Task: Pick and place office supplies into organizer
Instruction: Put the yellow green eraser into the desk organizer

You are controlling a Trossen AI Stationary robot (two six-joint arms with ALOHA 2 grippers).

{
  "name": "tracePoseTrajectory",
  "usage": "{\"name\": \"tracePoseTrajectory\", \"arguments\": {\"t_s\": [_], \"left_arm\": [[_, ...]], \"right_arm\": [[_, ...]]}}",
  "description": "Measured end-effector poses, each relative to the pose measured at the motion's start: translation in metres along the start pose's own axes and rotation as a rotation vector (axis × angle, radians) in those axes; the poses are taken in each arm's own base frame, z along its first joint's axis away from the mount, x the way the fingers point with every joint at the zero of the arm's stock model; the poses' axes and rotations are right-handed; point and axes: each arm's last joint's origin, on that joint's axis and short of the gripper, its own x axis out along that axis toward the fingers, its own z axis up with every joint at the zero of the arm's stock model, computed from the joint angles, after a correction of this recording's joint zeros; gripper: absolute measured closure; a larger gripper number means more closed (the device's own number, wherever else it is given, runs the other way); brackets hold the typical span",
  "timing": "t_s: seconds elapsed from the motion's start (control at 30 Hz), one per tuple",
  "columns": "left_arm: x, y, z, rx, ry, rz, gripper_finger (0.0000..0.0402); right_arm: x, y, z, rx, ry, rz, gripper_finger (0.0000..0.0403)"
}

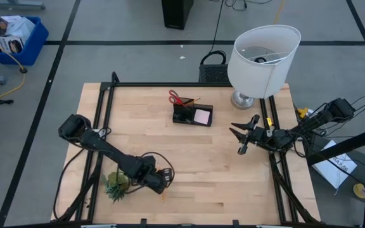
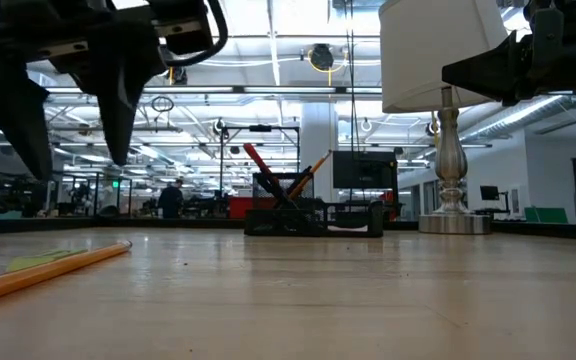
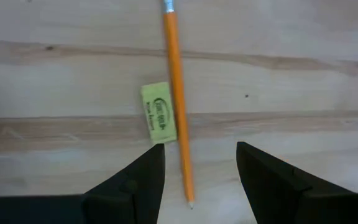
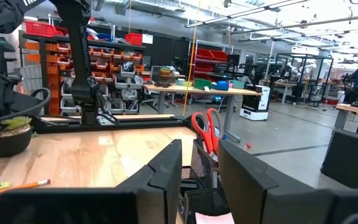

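An orange pencil (image 3: 179, 106) lies flat on the wooden table near its front left, with a yellow-green eraser (image 3: 159, 113) right beside it. My left gripper (image 3: 201, 171) hangs open above the pencil's pointed end, fingers pointing down and clear of it (image 2: 68, 120). The black organizer (image 1: 192, 115) stands at the table's far middle, with red-handled scissors (image 4: 207, 130) and a pencil standing in it and a pink pad (image 1: 202, 116) lying in it. My right gripper (image 1: 241, 139) hovers open to the right of the organizer, held about level, with nothing between its fingers.
A small green potted plant (image 1: 116, 183) stands just left of my left gripper. A large white-shaded lamp (image 1: 262, 60) stands at the far right corner, behind my right gripper. Bare wood lies between the pencil and the organizer.
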Motion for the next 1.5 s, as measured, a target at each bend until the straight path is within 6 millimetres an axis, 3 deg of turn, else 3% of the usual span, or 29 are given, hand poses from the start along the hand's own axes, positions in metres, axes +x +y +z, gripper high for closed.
{"name": "tracePoseTrajectory", "arguments": {"t_s": [0.6, 1.5], "left_arm": [[0.034, 0.007, 0.005, -0.172, -0.076, 0.169, 0.0199], [0.048, 0.007, 0.007, -0.248, -0.079, 0.187, 0.0199]], "right_arm": [[0.000, 0.000, 0.000, -0.002, 0.001, 0.000, 0.0303], [0.000, 0.000, -0.001, -0.006, 0.005, 0.001, 0.0303]]}}
